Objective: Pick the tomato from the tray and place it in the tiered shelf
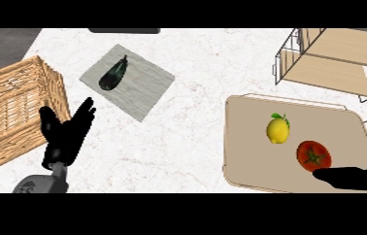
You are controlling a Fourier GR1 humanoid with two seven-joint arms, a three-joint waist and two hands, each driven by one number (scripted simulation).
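Your right hand (342, 176) lay at the tray's (243, 146) near edge, its finger posture undeterminable, just touching the tomato (313, 155) beside the lemon (278, 129). The tiered shelf (323, 59) stood beyond. Your left hand (66, 134) rested spread beside the wicker basket (25, 103).

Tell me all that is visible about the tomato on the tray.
The tomato is round, red and glossy, with a dark green star-shaped calyx facing up. It lies on the beige tray, near its lower right part, just below and right of the yellow lemon, apart from it. The black right hand comes in from the lower right and reaches its lower edge; whether it touches the tomato cannot be told.
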